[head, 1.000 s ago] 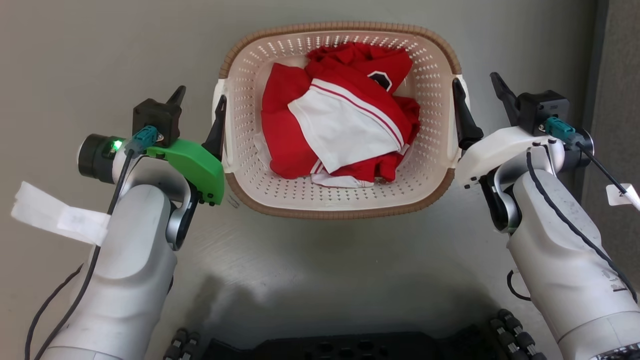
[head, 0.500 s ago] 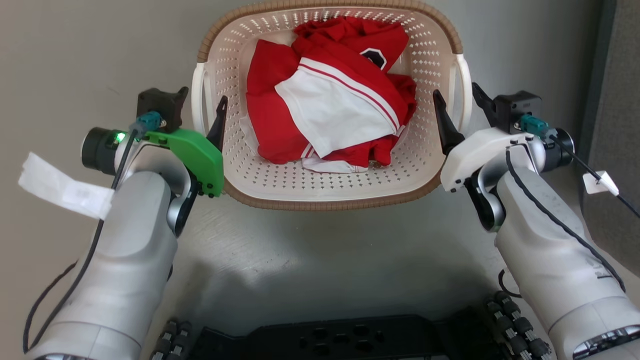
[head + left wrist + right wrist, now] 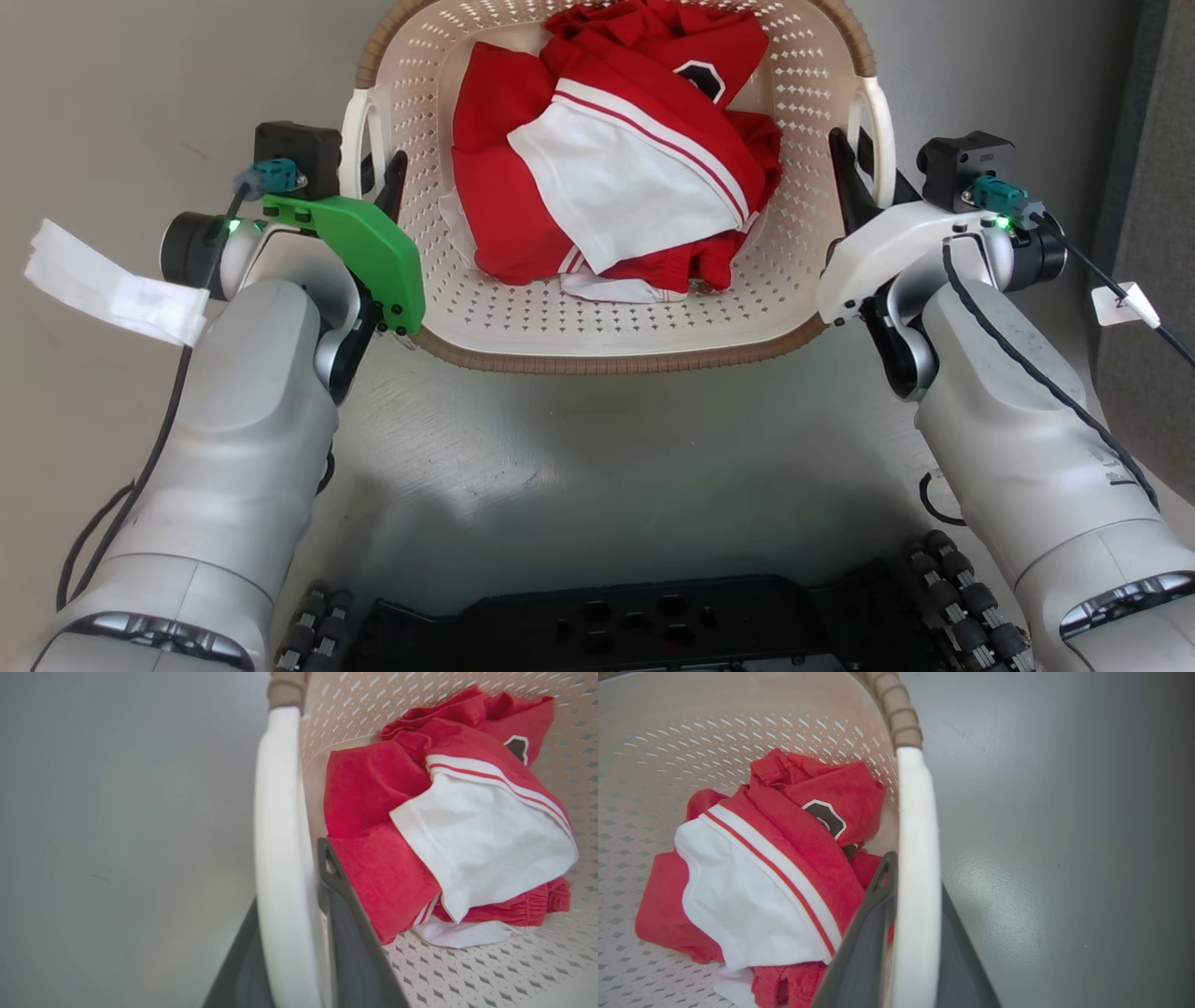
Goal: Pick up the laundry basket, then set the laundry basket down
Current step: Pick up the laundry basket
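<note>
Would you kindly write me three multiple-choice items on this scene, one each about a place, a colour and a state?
1. Where is the cream perforated plastic laundry basket's white left handle? A detached, on the floor; B between the left gripper's fingers; C taped to a wall.
2. What colours are the crumpled clothes inside? A blue, yellow; B black, green; C red, white.
3. How is the right gripper? A closed on the white right handle; B open above the clothes; C holding a garment.
B: a dark finger flanks each side; C: both colours show in the head view; A: its fingers hug the handle.
</note>
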Controlling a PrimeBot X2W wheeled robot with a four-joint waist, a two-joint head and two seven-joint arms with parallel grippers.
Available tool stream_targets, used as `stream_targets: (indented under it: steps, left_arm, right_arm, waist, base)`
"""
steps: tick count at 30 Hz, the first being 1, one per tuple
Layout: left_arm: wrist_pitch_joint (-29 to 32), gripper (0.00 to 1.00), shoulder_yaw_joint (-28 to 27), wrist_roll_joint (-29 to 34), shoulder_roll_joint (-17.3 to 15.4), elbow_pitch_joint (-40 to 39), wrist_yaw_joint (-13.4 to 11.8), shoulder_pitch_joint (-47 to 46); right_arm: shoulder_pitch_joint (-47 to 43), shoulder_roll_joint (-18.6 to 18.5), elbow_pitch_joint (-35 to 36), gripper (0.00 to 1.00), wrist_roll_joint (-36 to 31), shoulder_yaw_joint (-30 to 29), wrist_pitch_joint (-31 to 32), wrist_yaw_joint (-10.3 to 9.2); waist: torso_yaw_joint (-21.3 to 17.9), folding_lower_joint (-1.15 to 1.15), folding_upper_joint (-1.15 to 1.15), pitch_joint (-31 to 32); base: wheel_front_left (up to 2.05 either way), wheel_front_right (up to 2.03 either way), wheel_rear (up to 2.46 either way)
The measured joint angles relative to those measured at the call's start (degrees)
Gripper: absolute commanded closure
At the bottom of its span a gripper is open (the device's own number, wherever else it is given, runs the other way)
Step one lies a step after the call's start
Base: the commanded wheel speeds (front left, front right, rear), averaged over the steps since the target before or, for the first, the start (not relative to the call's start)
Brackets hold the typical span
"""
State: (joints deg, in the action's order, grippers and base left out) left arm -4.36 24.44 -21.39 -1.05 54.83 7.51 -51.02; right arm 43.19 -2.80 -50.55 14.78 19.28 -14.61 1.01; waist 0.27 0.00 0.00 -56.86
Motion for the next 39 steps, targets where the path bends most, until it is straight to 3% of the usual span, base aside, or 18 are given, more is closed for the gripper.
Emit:
stream_targets:
  steps: [18, 39]
  left_arm:
    - [0.35, 1.00, 2.01, -2.66, 1.60, 8.03, 0.11, -2.24]
    - [5.09, 1.00, 8.84, -11.84, 2.04, 9.29, 0.11, 5.80]
  right_arm:
    - [2.45, 0.13, -7.25, 1.00, 0.38, 1.65, -0.46, 1.52]
    - [-0.32, 1.48, -19.16, 1.00, 1.52, 2.48, 4.44, 3.75]
  waist:
    - [0.68, 0.00, 0.00, 1.94]
    - [0.69, 0.00, 0.00, 13.45]
  base:
    - [0.00, 0.00, 0.00]
    - [0.00, 0.00, 0.00]
